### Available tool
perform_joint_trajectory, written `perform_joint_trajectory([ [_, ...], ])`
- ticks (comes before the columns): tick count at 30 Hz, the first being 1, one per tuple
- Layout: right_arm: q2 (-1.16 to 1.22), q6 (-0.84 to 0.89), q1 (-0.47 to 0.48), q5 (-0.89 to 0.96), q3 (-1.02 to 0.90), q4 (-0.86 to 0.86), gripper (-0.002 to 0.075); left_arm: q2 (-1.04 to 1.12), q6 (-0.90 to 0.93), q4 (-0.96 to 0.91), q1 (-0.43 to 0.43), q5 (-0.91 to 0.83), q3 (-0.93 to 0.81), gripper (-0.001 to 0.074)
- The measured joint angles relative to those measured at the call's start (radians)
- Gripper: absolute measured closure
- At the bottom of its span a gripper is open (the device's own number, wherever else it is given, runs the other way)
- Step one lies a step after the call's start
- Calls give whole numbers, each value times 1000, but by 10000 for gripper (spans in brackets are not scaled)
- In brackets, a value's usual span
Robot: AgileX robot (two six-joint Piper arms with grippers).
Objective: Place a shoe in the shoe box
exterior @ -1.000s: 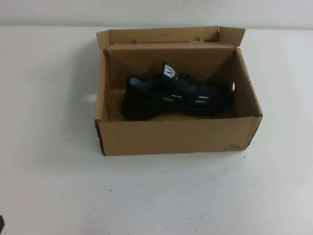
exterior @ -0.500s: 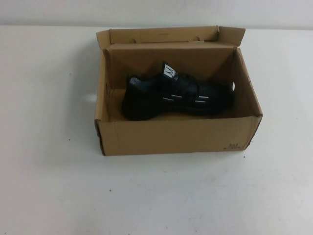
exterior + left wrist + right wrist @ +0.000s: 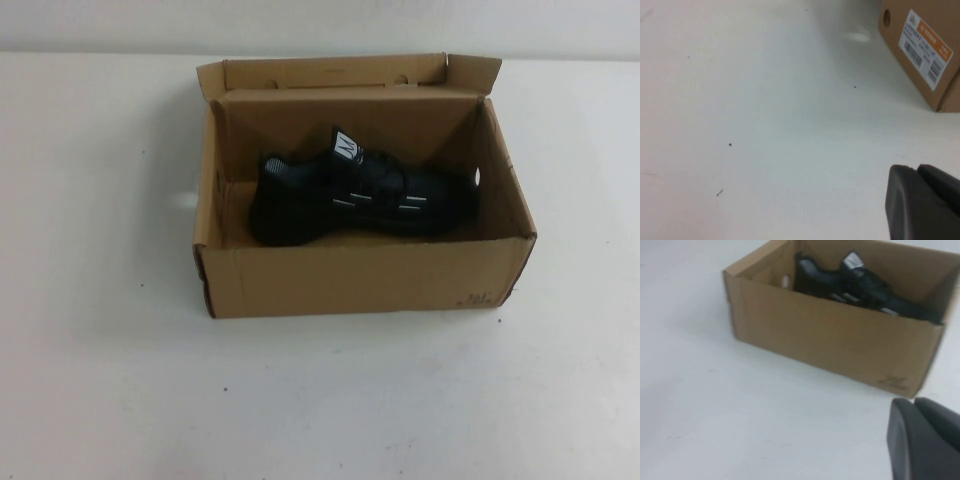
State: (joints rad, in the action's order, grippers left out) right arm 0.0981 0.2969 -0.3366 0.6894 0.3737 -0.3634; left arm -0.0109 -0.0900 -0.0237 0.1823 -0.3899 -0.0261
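White tabletop (image 3: 110,380) carries the open brown cardboard shoe box (image 3: 365,280) holding the black knit shoe (image 3: 350,195); left gripper (image 3: 925,202) and right gripper (image 3: 925,440) sit low beside it, fingers shut and empty.

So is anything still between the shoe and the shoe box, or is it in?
Nothing is in the way: the shoe already lies inside the open shoe box. The left gripper and right gripper are both back over bare table, apart from the box.

shoe (image 3: 350,195) lower half hidden behind shoe box (image 3: 360,280) front wall, box print (image 3: 478,297) unreadable, both grippers mostly cropped
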Motion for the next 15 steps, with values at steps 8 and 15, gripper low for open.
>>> perform_joint_trajectory([
  [8, -34, 10, 199, -69, -41, 109, 743, 0, 0, 0, 0, 0, 0, 738],
  [15, -109, -18, 280, -269, -227, 166, 743, 0, 0, 0, 0, 0, 0, 737],
])
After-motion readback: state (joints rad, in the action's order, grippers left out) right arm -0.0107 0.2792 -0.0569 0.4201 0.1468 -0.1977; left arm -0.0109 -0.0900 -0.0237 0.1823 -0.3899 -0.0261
